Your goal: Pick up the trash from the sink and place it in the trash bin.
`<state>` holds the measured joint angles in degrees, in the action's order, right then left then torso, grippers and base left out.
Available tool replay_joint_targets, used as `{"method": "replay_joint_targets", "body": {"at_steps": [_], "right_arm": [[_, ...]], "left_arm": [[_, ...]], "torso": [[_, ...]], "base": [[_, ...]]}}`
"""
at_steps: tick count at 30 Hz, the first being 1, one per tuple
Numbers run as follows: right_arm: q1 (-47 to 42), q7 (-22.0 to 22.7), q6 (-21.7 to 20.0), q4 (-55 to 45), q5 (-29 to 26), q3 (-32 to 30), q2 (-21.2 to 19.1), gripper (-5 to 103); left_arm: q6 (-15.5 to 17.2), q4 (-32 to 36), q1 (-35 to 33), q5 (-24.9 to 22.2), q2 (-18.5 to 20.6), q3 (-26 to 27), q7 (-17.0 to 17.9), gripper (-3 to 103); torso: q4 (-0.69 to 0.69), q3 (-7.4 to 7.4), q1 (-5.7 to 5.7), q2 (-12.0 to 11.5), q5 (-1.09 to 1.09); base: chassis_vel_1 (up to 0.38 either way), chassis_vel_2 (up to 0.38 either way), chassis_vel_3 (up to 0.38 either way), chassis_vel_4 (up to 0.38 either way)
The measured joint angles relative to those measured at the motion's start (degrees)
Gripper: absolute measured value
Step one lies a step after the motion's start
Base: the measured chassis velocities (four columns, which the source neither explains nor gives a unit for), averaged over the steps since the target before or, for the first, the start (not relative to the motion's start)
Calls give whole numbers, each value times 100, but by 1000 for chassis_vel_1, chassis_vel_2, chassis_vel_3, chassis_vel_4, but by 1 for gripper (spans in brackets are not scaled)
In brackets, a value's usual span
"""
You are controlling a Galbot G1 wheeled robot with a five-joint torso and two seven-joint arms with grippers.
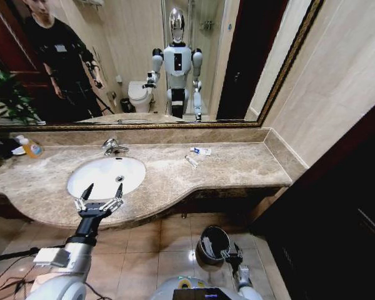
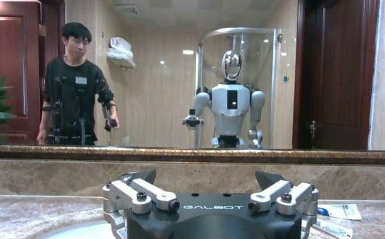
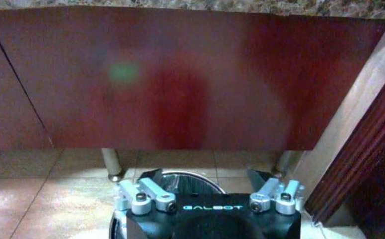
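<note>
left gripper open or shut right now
Open. The left gripper hangs at the front rim of the sink with its fingers spread apart and nothing between them.

Sink (image 1: 106,177) in counter (image 1: 237,164) — bin (image 1: 213,245) below

trash bin (image 3: 191,180) mostly visible (beside right hand (image 3: 206,175))

I see a white sink (image 1: 106,175) in beige-brown veined marble counter (image 1: 237,164), a black bin (image 1: 213,244) with shiny rim, blue-printed white packet (image 1: 200,150), orange bottle (image 1: 30,148), reddish-brown cabinet (image 3: 179,79).
</note>
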<state>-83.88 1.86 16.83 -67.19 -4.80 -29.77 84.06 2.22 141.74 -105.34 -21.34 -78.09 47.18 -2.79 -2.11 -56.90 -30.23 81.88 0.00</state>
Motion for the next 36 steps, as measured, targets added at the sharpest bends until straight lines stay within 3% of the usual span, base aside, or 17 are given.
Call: {"method": "replay_joint_targets", "body": {"at_steps": [5,23,32,36], "right_arm": [[-11,3,-2,-8,-1,-1,3,98],[-166,4,-1,-324,-54,-8,-17,100],[-661,17,-226,-1555,-183,-24,-81,100],[-1076,26,-462,-2572,-271,-41,-108,100]], "left_arm": [[0,0,0,0,0,0,0,100],[0,0,0,0,0,0,0,100],[0,0,0,0,0,0,0,100],[0,0,0,0,0,0,0,100]], "torso": [[0,0,0,0,0],[0,0,0,0,0],[0,0,0,0,0],[0,0,0,0,0]], "base": [[0,0,0,0],[0,0,0,0],[0,0,0,0],[0,0,0,0]]}}
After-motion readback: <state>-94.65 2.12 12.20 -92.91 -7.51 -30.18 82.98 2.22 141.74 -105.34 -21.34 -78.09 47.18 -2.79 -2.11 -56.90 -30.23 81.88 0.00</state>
